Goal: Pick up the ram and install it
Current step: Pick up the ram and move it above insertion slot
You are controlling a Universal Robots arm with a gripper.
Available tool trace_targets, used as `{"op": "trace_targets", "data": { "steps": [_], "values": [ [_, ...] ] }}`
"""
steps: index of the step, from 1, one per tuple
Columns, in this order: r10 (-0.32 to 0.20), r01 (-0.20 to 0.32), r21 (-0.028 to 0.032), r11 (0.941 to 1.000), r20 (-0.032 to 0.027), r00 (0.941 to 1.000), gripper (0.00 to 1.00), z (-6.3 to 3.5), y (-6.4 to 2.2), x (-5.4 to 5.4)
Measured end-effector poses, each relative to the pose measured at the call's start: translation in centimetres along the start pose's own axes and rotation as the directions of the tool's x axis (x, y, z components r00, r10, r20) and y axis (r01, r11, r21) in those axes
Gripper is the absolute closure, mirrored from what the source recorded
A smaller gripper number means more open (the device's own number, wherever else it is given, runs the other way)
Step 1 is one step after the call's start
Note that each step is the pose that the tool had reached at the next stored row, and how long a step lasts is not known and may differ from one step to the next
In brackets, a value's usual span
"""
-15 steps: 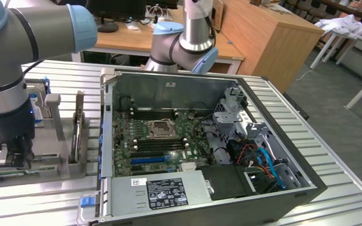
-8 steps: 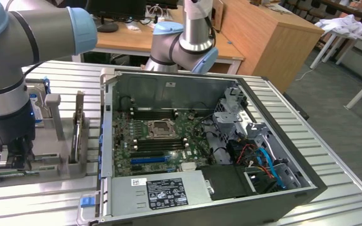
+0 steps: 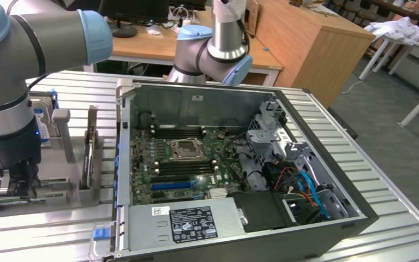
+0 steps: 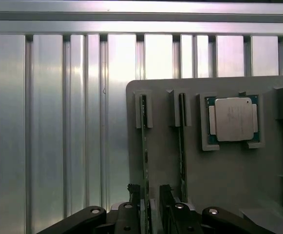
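Two jaws partly open, ram (image 4: 144, 141) between them, upright in gray holder (image 4: 219, 180)

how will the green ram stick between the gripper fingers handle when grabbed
The thin green ram stick, a flat board, is probably stiff and light. Standing on edge in the grey slotted holder, it would likely tip once unsupported. Its narrow faces may slip in the open gripper.

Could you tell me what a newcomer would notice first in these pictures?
An open dark computer case with a green motherboard sits at the centre of the ribbed metal table. At the exterior view's left, the open pincer straddles a long green ram stick in a grey holder, near a square silver processor chip.
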State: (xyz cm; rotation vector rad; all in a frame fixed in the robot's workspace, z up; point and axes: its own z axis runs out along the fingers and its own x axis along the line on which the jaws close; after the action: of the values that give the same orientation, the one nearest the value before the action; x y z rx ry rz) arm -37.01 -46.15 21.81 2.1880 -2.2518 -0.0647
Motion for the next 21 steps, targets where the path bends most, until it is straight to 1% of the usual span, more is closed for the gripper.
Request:
{"op": "trace_targets", "data": {
  "steps": [9, 14, 19, 21],
  "values": [
    [0.0, 0.0, 0.0, 1.0, 0.0, 1.0, 0.7, 0.01, 0.0, 0.07],
    [-0.002, 0.002, 0.001, 1.0, 0.0, 1.0, 0.7, 0.33, -0.01, 0.09],
    [-0.003, 0.003, 0.001, 1.0, -0.0001, 1.0, 0.7, 0.36, -0.01, 0.08],
    [-0.003, 0.003, 0.0032, 1.0, 0.0001, 1.0, 0.7, 0.38, -0.02, 0.08]
  ]
}}
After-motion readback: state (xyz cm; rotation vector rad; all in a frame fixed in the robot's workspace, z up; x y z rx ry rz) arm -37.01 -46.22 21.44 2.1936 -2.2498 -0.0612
